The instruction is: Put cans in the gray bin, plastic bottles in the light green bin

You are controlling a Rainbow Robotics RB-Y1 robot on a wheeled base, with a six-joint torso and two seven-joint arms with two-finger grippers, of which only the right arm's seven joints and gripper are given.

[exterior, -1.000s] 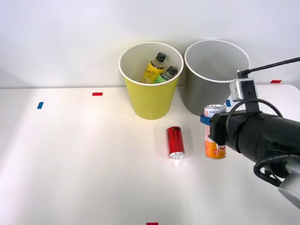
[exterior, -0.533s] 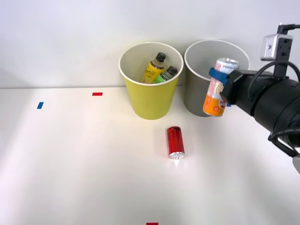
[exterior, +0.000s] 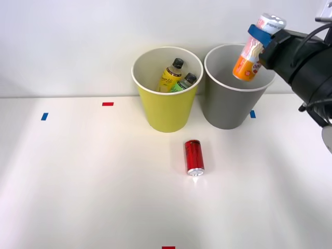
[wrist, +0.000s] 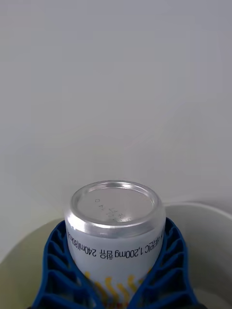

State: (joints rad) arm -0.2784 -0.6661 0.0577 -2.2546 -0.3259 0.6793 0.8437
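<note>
My right gripper [exterior: 260, 34] is shut on the orange-and-white can [exterior: 252, 52], holding it tilted in the air above the right side of the gray bin [exterior: 231, 106]. In the wrist view the blue fingers [wrist: 53, 260] clamp the can [wrist: 115, 227] on both sides, its silver end facing the camera. The plain red can [exterior: 193, 156] lies on its side on the table in front of the bins. Two black-capped plastic bottles, a yellow one [exterior: 170, 77] and a green-labelled one [exterior: 183, 83], stand inside the light green bin [exterior: 166, 111], to the left of the gray one.
Small red tape marks [exterior: 107, 104] and blue tape marks [exterior: 44, 116] lie on the white table [exterior: 83, 181]. A pale wall rises right behind the bins. The black arm [exterior: 306, 57] reaches in from the right edge.
The gripper has lifted the orange-and-white can from the table beside the red can, up and back, to above the gray bin's rim. The red can and bottles stayed put.
</note>
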